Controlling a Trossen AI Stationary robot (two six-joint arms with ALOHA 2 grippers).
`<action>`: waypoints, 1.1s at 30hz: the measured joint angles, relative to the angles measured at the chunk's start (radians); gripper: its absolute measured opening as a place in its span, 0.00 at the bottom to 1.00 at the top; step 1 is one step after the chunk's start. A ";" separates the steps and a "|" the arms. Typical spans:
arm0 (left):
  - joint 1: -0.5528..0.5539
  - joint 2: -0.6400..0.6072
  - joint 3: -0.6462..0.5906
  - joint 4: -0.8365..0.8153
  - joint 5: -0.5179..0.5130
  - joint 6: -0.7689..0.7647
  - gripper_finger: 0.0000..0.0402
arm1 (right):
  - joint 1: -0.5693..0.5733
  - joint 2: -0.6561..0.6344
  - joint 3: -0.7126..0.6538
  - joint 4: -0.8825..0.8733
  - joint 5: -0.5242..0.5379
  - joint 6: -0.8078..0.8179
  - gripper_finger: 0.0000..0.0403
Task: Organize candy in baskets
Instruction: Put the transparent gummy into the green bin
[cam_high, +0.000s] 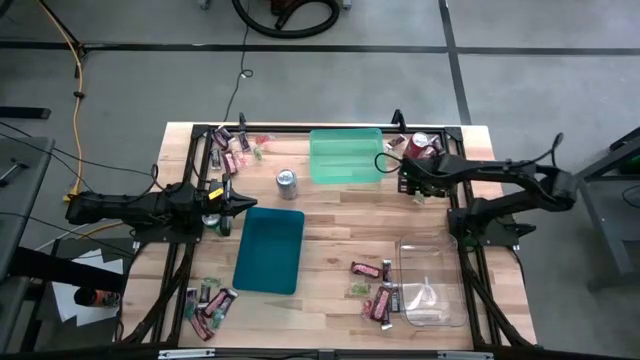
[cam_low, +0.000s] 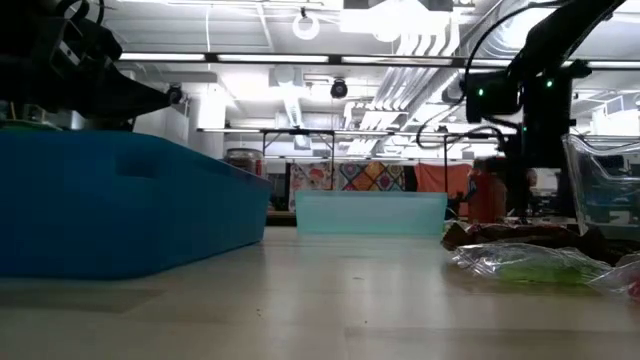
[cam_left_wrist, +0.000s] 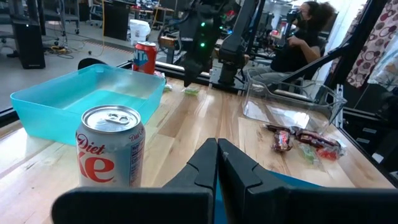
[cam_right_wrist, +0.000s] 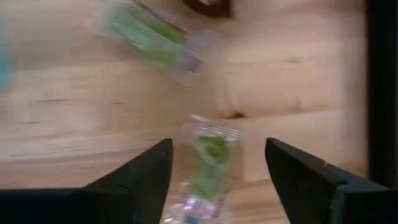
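Two claws: right claw (cam_right_wrist: 217, 171) spread wide over a green candy (cam_right_wrist: 210, 151), not touching; left claw (cam_left_wrist: 217, 163) pressed together, empty.

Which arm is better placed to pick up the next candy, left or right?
Right, probably: the right tool is open directly over a green candy beside the light green basket. The left tool is shut, with no candy beneath.

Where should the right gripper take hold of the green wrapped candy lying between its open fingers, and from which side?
Grip the green wrapped candy across its narrow middle, coming straight down from above. It lies flat on the wooden table, lengthwise between the open fingers of the right gripper, so they probably need only descend and close on its sides, clear of the crinkly ends.
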 joint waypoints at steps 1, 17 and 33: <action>0.000 0.000 0.000 0.000 0.000 0.000 0.00 | -0.005 0.016 0.000 -0.005 -0.005 0.000 0.66; 0.000 0.000 0.000 0.000 0.000 0.000 0.00 | -0.003 0.158 0.004 0.119 -0.064 -0.128 0.41; 0.000 0.000 0.000 0.000 0.000 0.000 0.00 | -0.003 0.006 0.298 0.593 -0.041 -0.503 0.03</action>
